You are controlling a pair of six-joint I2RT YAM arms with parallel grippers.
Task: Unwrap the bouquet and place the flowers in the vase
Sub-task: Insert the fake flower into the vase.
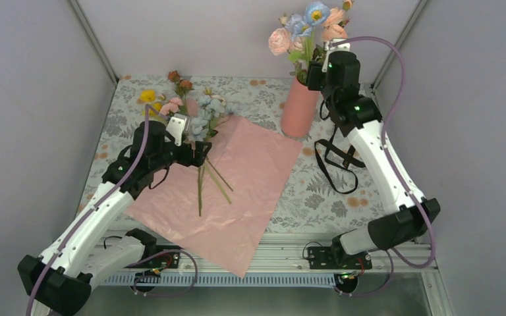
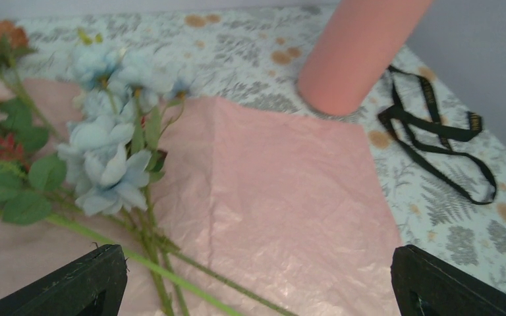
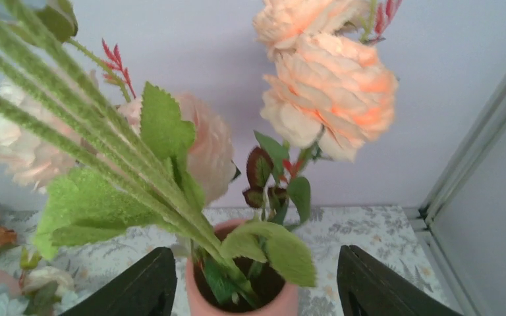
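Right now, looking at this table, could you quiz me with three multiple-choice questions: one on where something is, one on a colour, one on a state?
1. Where does the black ribbon lie?
A on the tablecloth beside the vase
B inside the vase
C on the wrapping sheet

2. What colour is the vase?
A white
B green
C salmon pink

3. The wrapping sheet is:
A rolled up tight
B spread flat
C balled up

Answers:
1 A: the ribbon lies on the printed cloth to the right of the vase.
2 C: it is a plain pink cylinder.
3 B: it lies open under the loose flowers.
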